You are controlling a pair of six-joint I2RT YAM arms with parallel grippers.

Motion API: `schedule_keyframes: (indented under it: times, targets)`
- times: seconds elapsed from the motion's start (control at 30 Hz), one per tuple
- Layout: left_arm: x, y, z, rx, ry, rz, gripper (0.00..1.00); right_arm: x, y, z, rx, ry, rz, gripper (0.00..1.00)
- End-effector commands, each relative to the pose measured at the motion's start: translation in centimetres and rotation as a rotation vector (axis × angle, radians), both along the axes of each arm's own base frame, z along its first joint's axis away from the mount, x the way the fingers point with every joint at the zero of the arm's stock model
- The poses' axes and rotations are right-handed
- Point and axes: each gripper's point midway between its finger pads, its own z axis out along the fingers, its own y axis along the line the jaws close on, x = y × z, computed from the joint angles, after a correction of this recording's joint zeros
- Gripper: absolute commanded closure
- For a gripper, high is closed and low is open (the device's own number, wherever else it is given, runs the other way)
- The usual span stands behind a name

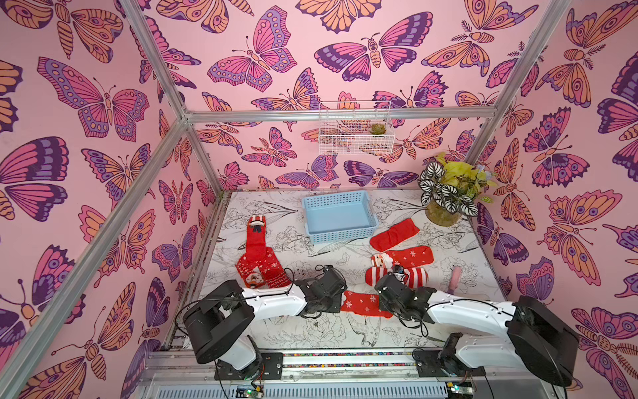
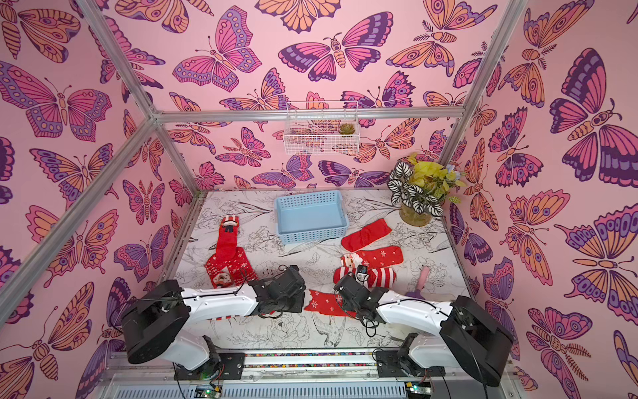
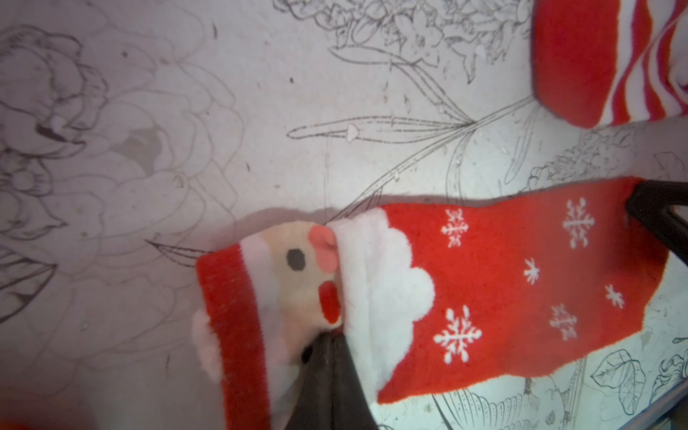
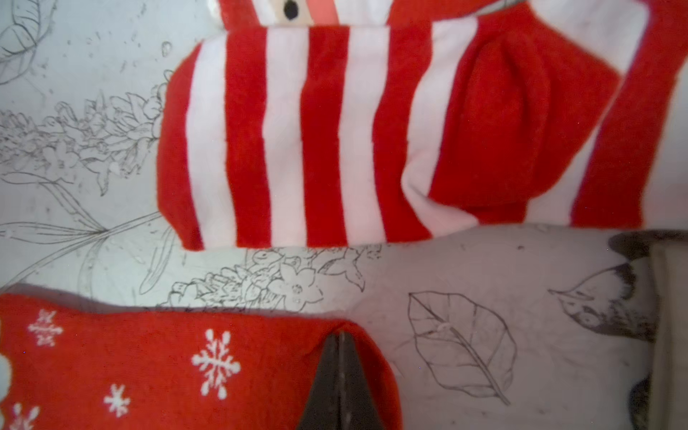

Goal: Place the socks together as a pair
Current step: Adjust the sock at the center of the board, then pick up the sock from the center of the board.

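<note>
- Held item: a soft red sock with white snowflakes and a Santa-face cuff [image 1: 362, 304] is spread between the two arms, near the front middle of the white flower-printed bench [image 1: 310, 331]. Whether it hangs fully clear of the bench cannot be told.
- Left jaws: pressed together on the edge of the Santa cuff [image 3: 298, 283], with little cloth between them. In the inspector's judgement, a sideways pull could slide the fleece out.
- Right jaws: pressed together on a small raised peak of cloth at the toe end. The bite is shallow and is the likelier one to fail.
- Both ends are held at once. If the arms draw apart, the sock stretches and the weaker pinch lets go. If they close unevenly, the middle sags and drags.
- The matching red snowflake sock with a Santa cuff [image 1: 411, 256] lies farther back on the right half. A red-and-white striped sock lies between it and the held sock, touching it at its cuff. A low carry would probably sweep or snag it.
- A set-down that falls short lands on the stripes and makes a false pair.
- A plain red sock [image 1: 393, 235] and a light blue perforated plastic basket [image 1: 341, 236] sit just behind the match. An overshoot could shove them.
- On release, fleece may cling to the jaws and skew the sock.
</note>
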Motion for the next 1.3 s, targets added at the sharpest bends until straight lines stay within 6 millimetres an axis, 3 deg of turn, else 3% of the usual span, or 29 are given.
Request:
schedule_keyframes:
  times: [0.0,0.43,0.67,0.83,1.13,1.27]
  targets:
    - [-1.6,4.3,-3.1,0.156,0.067,0.044,1.0,0.4,-2.2,0.1,-0.129,-0.001,0.005,1.0]
    - [-2.0,3.8,-1.4,0.077,0.061,0.045,1.0,1.7,-0.5,-0.6,-0.087,-0.015,0.084,1.0]
    - [-1.7,2.3,0.9,-0.006,0.045,0.023,1.0,2.4,1.3,2.5,-0.011,-0.084,0.16,1.0]
    - [-0.5,0.4,4.4,-0.079,-0.016,-0.01,1.0,2.9,2.9,6.9,0.061,-0.175,0.254,1.0]
    - [3.4,0.4,12.5,-0.063,-0.237,-0.01,0.98,5.4,-1.0,13.7,-0.159,-0.423,0.22,0.97]
    - [5.1,-0.8,14.4,-0.078,-0.273,-0.007,0.88,6.6,-3.6,14.4,-0.216,-0.495,0.127,0.96]
